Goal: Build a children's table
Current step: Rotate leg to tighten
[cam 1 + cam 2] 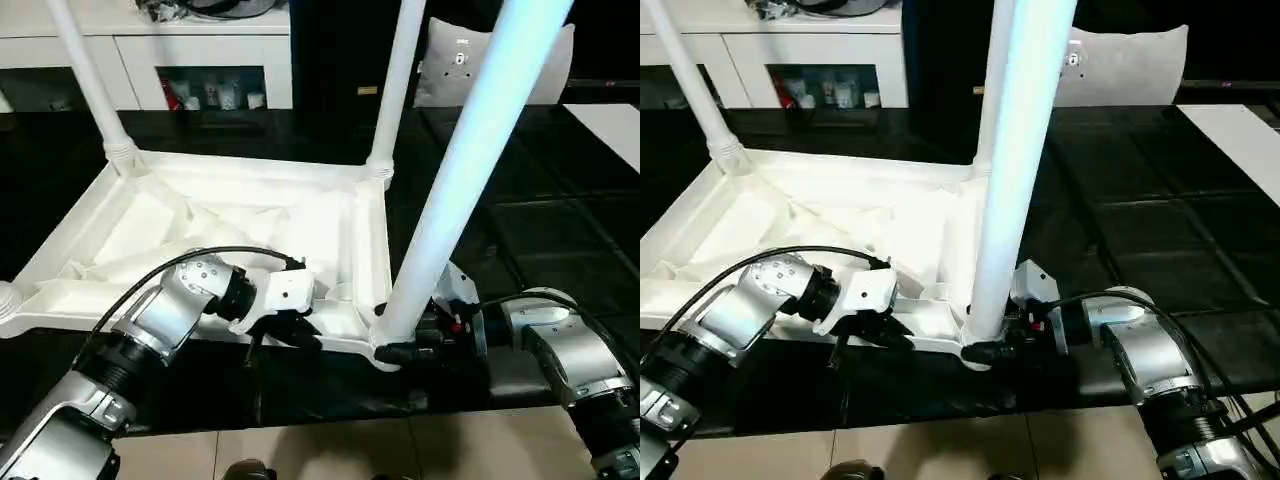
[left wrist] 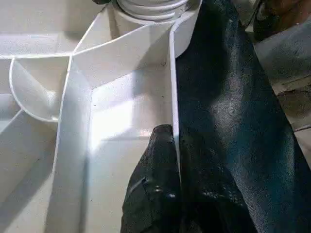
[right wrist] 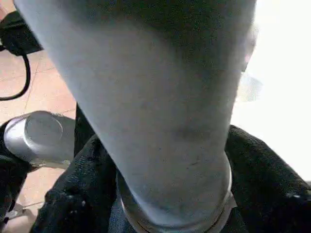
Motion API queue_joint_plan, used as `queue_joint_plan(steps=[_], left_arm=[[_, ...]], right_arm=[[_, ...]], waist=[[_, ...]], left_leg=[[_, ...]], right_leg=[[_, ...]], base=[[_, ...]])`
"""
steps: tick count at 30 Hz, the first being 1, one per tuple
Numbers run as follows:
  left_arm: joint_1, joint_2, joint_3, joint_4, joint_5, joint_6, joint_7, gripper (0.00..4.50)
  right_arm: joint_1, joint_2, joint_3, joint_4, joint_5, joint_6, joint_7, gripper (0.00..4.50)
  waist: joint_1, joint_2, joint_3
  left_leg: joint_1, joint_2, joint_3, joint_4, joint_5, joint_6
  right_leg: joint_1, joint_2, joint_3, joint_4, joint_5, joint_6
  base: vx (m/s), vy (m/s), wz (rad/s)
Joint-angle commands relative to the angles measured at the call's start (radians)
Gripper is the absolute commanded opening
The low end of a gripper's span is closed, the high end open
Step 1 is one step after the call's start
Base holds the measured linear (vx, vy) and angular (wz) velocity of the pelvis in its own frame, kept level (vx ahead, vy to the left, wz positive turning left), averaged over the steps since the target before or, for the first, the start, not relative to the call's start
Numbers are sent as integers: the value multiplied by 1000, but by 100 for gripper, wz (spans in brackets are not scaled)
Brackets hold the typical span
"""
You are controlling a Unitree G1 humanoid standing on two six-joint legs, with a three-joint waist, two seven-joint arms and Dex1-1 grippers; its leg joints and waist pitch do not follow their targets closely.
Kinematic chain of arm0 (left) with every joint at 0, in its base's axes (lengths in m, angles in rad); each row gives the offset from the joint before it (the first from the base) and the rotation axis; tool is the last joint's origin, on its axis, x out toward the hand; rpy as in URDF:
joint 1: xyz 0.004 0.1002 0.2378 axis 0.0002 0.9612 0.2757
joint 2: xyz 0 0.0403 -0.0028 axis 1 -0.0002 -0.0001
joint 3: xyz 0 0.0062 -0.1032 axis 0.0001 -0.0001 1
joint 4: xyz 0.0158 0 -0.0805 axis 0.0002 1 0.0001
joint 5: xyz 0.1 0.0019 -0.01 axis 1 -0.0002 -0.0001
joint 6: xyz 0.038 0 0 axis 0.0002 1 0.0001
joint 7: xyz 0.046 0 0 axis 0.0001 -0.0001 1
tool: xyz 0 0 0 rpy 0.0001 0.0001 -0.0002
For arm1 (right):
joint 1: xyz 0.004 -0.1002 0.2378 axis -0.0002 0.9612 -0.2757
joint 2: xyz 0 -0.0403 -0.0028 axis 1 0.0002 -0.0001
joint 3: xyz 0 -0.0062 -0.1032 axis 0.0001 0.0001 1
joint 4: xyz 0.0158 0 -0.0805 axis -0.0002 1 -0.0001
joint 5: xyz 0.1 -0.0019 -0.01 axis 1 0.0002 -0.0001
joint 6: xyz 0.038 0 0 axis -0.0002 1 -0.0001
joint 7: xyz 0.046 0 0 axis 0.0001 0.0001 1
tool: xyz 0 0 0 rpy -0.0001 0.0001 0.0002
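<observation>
At the near right corner socket, your right claw is straddling the upright leg's base, fingers apart. Your left claw is pinching the tabletop's rim beside it.

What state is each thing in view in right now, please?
Table top: upside down on the dark surface, ribbed underside up.
Near-right leg: standing in its corner socket, leaning.
Far-left leg: standing in its socket.
Far-right leg: standing in its socket.
Left gripper: shut on the table top's near rim.
Right gripper: fingers either side of the near-right leg's base.
Cushion: propped upright behind.
</observation>
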Motion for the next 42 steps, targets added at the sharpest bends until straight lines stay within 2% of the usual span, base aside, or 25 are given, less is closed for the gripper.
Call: queue_joint_plan(steps=[1, 6, 8, 9, 11, 12, 14, 15, 16, 17, 18, 19, 20, 21, 22, 24, 26, 27, 29, 30, 34, 37, 38, 39, 42], left_arm=[[-10, 1, -10, 6, 7, -15, -8, 0], [13, -4, 5, -19, -14, 17, 1, 0], [36, -14, 22, -61, -34, 67, 22, 0], [55, -28, 39, -108, -32, 153, 79, 0], [62, -37, 48, -129, -29, 204, 112, 0], [62, -37, 48, -129, -29, 204, 112, 0], [76, -95, 93, -171, -36, 304, 229, 0], [77, -101, 98, -175, -37, 313, 239, 0], [91, -154, 134, -213, -37, 383, 335, 0], [98, -171, 142, -231, -31, 406, 364, 0], [101, -179, 146, -240, -29, 416, 378, 0], [109, -192, 151, -262, -23, 441, 405, 0], [128, -256, 169, -309, 6, 497, 511, 0], [133, -280, 174, -323, 17, 512, 548, 0], [135, -289, 176, -326, 20, 516, 561, 0], [141, -351, 180, -345, 43, 541, 640, 0], [145, -386, 173, -357, 48, 556, 671, 0], [147, -404, 158, -366, 53, 562, 682, 0], [148, -407, 145, -377, 55, 576, 691, 0], [148, -405, 144, -379, 54, 580, 692, 0], [148, -384, 153, -381, 64, 588, 701, 0], [148, -362, 159, -378, 59, 576, 684, 0], [148, -345, 160, -372, 54, 557, 667, 0], [146, -334, 160, -367, 51, 547, 655, 0], [145, -300, 159, -355, 37, 521, 615, 0]], right_arm=[[-11, 0, 21, 2, 5, 4, 21, 291], [5, 20, 17, -18, 32, 56, 12, 275], [21, 41, 12, -45, 54, 105, -15, 275], [26, 67, 12, -58, 45, 146, -77, 274], [24, 84, 10, -53, 32, 154, -117, 274], [24, 84, 10, -53, 32, 154, -117, 274], [0, 158, -19, -8, 1, 151, -263, 274], [-3, 165, -23, -3, -1, 152, -277, 274], [-31, 230, -56, 39, -14, 158, -398, 274], [-41, 253, -68, 51, -16, 168, -439, 273], [-46, 263, -74, 57, -17, 173, -460, 273], [-53, 282, -83, 62, -19, 186, -497, 273], [-80, 339, -105, 99, -27, 200, -604, 273], [-91, 358, -112, 115, -31, 201, -642, 273], [-95, 363, -115, 121, -33, 202, -655, 273], [-121, 401, -142, 170, -46, 206, -745, 273], [-132, 412, -150, 199, -65, 189, -779, 273], [-136, 416, -154, 216, -76, 164, -787, 308], [-137, 421, -157, 221, -84, 153, -802, 343], [-137, 421, -158, 221, -85, 154, -805, 353], [-117, 414, -158, 186, -84, 149, -799, 391], [-105, 401, -155, 176, -85, 123, -779, 421], [-100, 392, -155, 171, -83, 110, -765, 430], [-97, 385, -155, 165, -81, 104, -753, 437], [-86, 361, -154, 142, -74, 88, -712, 444]], waist=[[-7, -12, -69], [-7, -10, -69], [-9, -9, -68], [-10, -7, -68], [-13, -5, -64], [-18, -7, -60], [-36, -8, -55], [-40, -8, -55], [-46, -8, -55], [-62, -12, -53], [-69, -10, -56], [-80, -11, -55], [-80, -6, -58], [-92, -10, -54], [-92, -10, -58], [-94, -13, -62], [-91, -13, -65], [-88, -12, -70], [-83, -7, -73], [-84, -8, -73], [-77, 2, -76], [-77, 2, -74], [-76, 4, -72], [-77, 2, -72], [-76, 4, -74]], left_leg=[[6, 45, -8, -73, -190, 61], [5, 46, -9, -73, -187, 60], [5, 47, -9, -75, -194, 57], [5, 48, -10, -76, -195, 51], [7, 46, -11, -79, -215, 42], [7, 42, -12, -80, -245, 35], [9, 41, -16, -83, -286, 12], [12, 38, -18, -83, -299, 9], [10, 38, -20, -83, -303, 1], [-1, 34, -24, -84, -304, -3], [3, 34, -24, -82, -308, -1], [2, 32, -24, -81, -305, 8], [4, 31, -23, -78, -303, 9], [-1, 32, -22, -80, -286, 17], [5, 29, -19, -75, -280, 24], [-2, 30, -16, -75, -237, 38], [-1, 31, -14, -73, -215, 47], [-3, 32, -13, -71, -186, 54], [-7, 34, -11, -68, -142, 69], [-8, 33, -10, -68, -131, 75], [-12, 33, -9, -62, -80, 101], [-10, 33, -9, -65, -124, 94], [-8, 34, -10, -66, -152, 84], [-10, 33, -10, -68, -165, 78], [-8, 34, -11, -67, -160, 73]], right_leg=[[53, -67, 54, -60, -326, -195], [54, -66, 54, -59, -324, -196], [54, -66, 54, -61, -327, -196], [54, -67, 54, -60, -326, -196], [52, -66, 54, -65, -356, -191], [53, -66, 52, -71, -412, -175], [49, -69, 49, -81, -502, -145], [48, -70, 45, -88, -535, -134], [51, -71, 43, -87, -551, -127], [57, -70, 37, -91, -572, -110], [53, -69, 37, -94, -586, -93], [51, -68, 38, -98, -580, -96], [50, -68, 39, -96, -569, -98], [49, -65, 40, -95, -543, -112], [46, -64, 40, -99, -545, -111], [48, -61, 44, -90, -483, -126], [48, -60, 45, -86, -438, -142], [51, -60, 47, -77, -380, -157], [53, -58, 48, -65, -278, -190], [55, -57, 48, -64, -262, -194], [56, -55, 48, -52, -163, -225], [56, -55, 47, -59, -204, -221], [55, -56, 46, -64, -236, -213], [56, -56, 47, -65, -254, -202], [56, -56, 47, -64, -254, -198]], base=[[0, 0, 0], [0, 0, 0], [0, 0, 0], [0, 0, 0], [0, 0, 0], [0, 0, 0], [0, 0, 0], [-51, 10, -7], [0, 0, 0], [0, 0, 0], [0, 0, 0], [0, 0, 0], [-179, 31, -2], [-176, 25, 0], [-168, 22, 2], [0, 0, 0], [0, 0, 0], [0, 0, 0], [0, 0, 0], [0, 0, 0], [0, 0, 0], [0, 0, 0], [0, 0, 0], [0, 0, 0], [0, 0, 0]])
